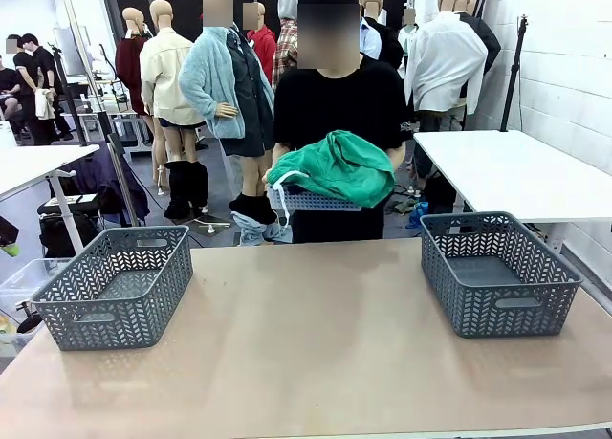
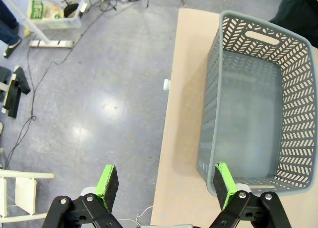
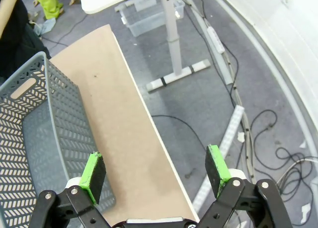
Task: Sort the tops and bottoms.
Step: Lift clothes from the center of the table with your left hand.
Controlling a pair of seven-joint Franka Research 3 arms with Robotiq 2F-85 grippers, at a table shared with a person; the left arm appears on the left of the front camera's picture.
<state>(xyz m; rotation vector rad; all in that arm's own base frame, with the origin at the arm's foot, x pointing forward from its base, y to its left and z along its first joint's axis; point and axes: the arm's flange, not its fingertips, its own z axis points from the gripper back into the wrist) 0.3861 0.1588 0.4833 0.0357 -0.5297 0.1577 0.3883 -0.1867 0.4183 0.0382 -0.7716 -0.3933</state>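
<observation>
Front view: at the table's (image 1: 316,353) far side, a small basket (image 1: 320,202) was held against the chest by a person (image 1: 335,99), and the green shorts (image 1: 335,166) were heaped in it, spilling over its rim, with a white drawstring (image 1: 284,205) hanging down past the front wall. Whether other clothes lay under the shorts could not be told. Two larger grey baskets were set on the table, well apart: the left basket (image 1: 115,286) near the left edge and the right basket (image 1: 497,272) near the right edge, both empty, with their bare floors seen through the open tops. In the left wrist view, the left gripper (image 2: 165,176) was seen spread wide with nothing between its fingers, one green pad (image 2: 223,181) above the near corner of the left basket and the other out over the floor. In the right wrist view, the right gripper (image 3: 155,161) was likewise spread wide and held nothing, poised over the table edge just beside the right basket.
</observation>
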